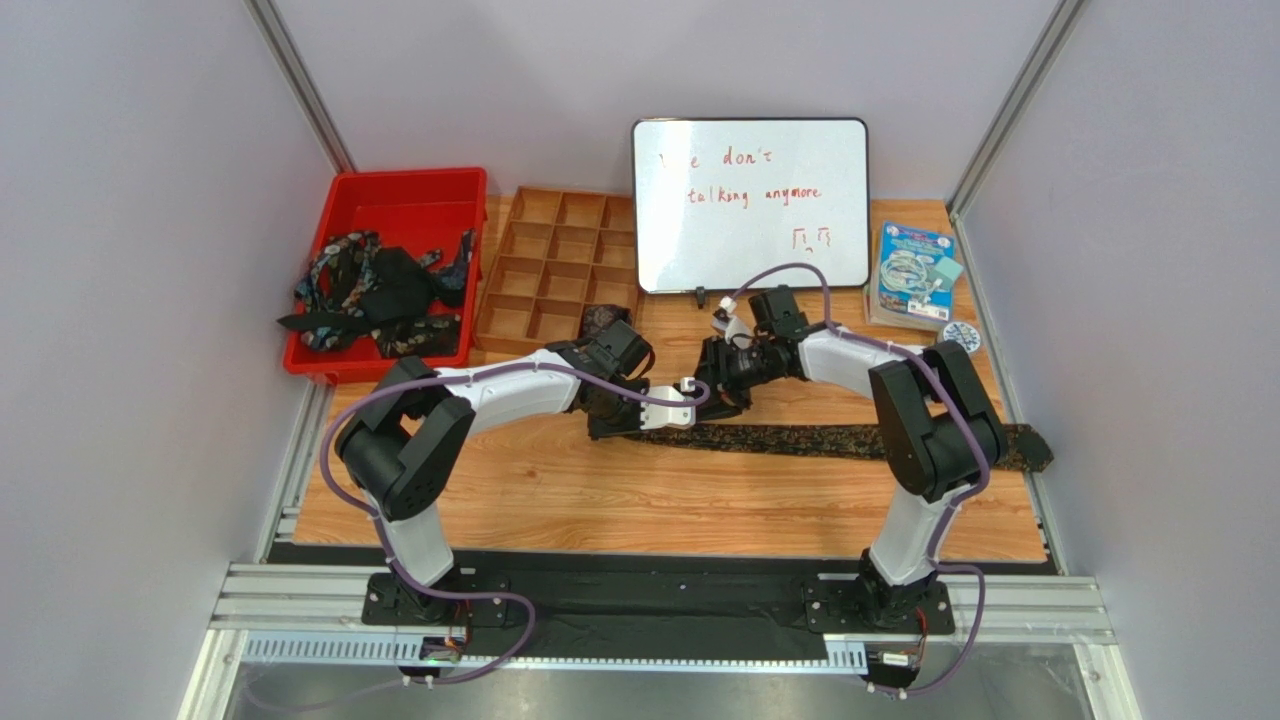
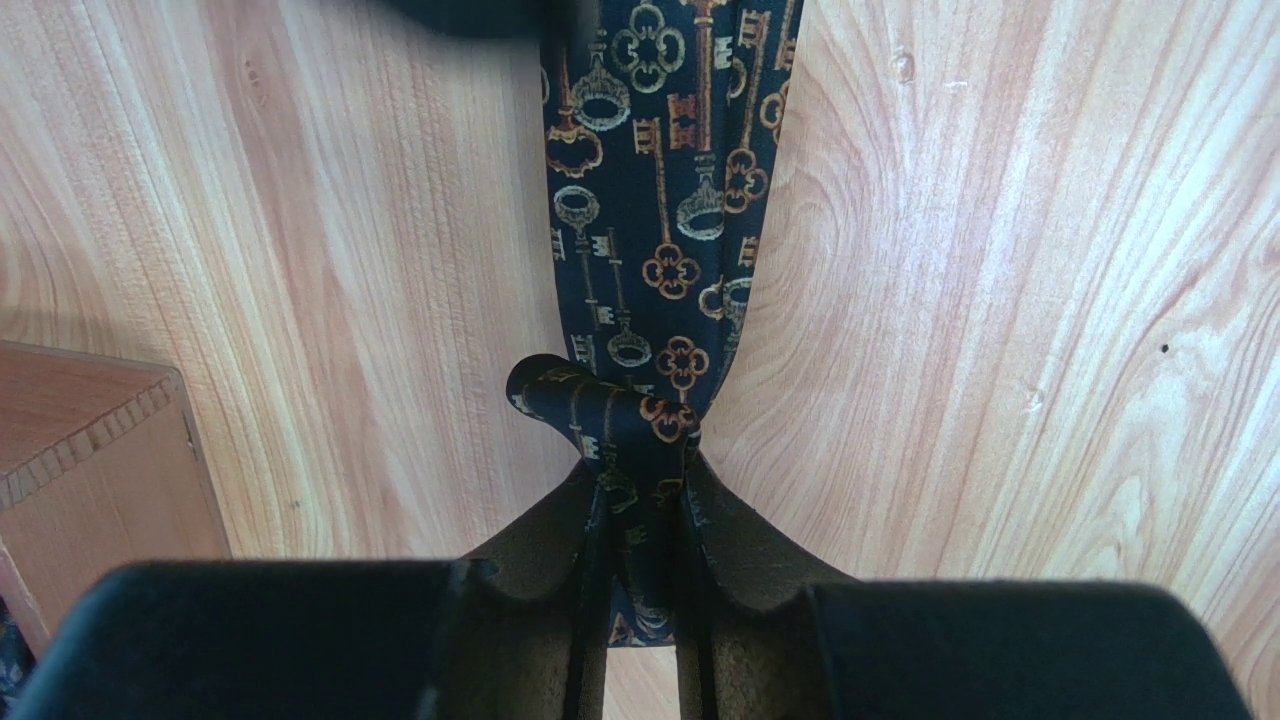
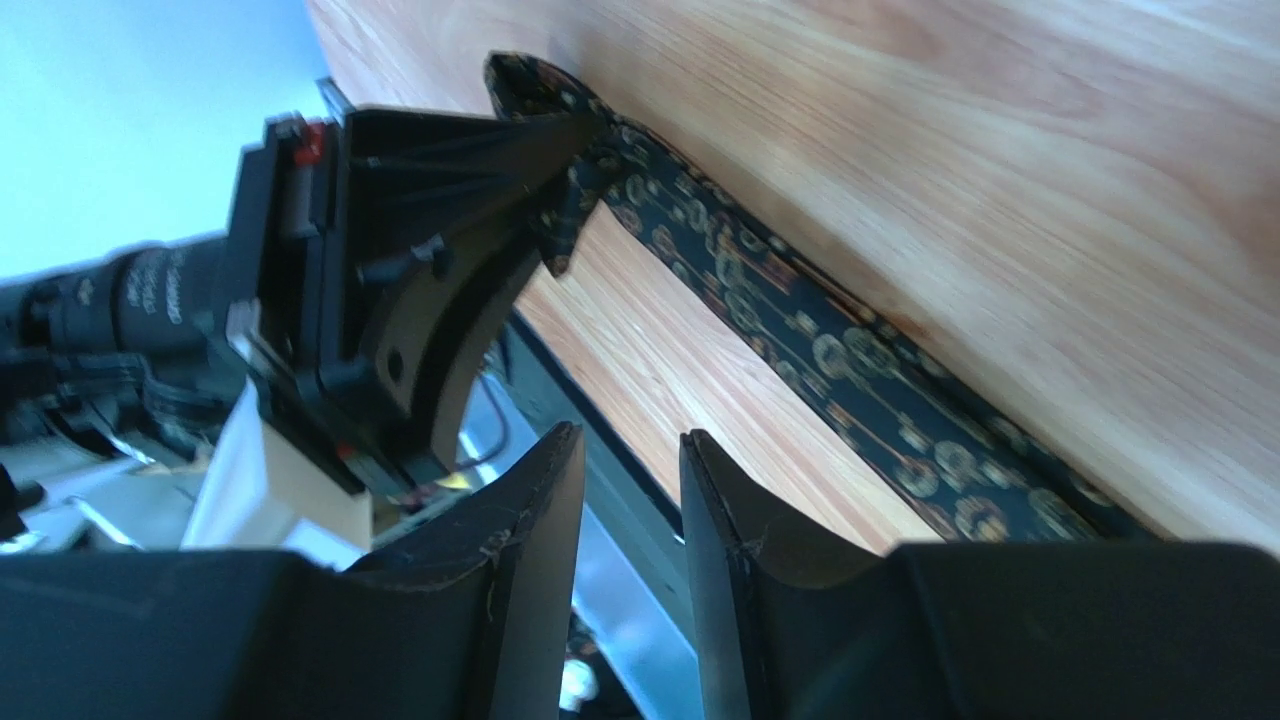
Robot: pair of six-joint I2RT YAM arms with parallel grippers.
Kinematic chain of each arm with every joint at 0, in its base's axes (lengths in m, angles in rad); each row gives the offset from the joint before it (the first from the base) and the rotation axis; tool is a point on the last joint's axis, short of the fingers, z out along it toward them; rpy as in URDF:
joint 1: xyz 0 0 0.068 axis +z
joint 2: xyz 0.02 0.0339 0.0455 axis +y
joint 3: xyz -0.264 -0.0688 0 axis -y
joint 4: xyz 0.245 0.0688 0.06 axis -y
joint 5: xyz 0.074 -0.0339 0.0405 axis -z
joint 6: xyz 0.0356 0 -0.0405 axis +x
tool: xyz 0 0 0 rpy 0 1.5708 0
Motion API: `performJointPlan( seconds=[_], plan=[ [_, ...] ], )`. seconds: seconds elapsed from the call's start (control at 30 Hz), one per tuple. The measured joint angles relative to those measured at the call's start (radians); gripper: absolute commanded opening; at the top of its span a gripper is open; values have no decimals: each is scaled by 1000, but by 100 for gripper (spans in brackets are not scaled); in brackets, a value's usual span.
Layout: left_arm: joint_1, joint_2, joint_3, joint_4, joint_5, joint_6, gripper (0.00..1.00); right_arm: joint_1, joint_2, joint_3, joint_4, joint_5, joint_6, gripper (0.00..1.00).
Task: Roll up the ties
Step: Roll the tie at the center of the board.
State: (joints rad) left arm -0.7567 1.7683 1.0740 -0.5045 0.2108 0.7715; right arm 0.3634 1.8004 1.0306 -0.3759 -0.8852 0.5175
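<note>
Ties (image 1: pixel 361 285) heaped in the red bin (image 1: pixel 406 203) wait unrolled, and one tie (image 2: pixel 661 225) is barely curled at its tip, clamped in the left hand (image 2: pixel 639 510) (right hand (image 3: pixel 631 510) apart, empty).

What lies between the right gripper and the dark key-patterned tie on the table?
Only bare wooden tabletop, in the right wrist view. The right gripper hangs open, apart from the dark key-patterned tie, whose end the left gripper pinches.

The left end effector (image 2: pixel 643 503) pinches the curled end of a key-patterned tie (image 2: pixel 661 195) on the wooden table (image 2: pixel 992 300).
</note>
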Motion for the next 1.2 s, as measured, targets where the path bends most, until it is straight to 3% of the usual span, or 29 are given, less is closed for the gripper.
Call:
performJointPlan(
  seconds=[0.2, 1.0, 1.07, 1.2],
  plan=[
    [0, 0, 0, 0, 1, 0, 22, 61, 35, -24, 215, -7, 221, 39],
    [6, -3, -2, -5, 7, 0, 23, 150, 192, -29, 502, 22, 429, 35],
    [6, -3, -2, -5, 8, 0, 23, 157, 197, -31, 501, 23, 430, 33],
    [6, -3, -2, -5, 7, 0, 24, 160, 197, -32, 502, 23, 429, 13]
  ],
)
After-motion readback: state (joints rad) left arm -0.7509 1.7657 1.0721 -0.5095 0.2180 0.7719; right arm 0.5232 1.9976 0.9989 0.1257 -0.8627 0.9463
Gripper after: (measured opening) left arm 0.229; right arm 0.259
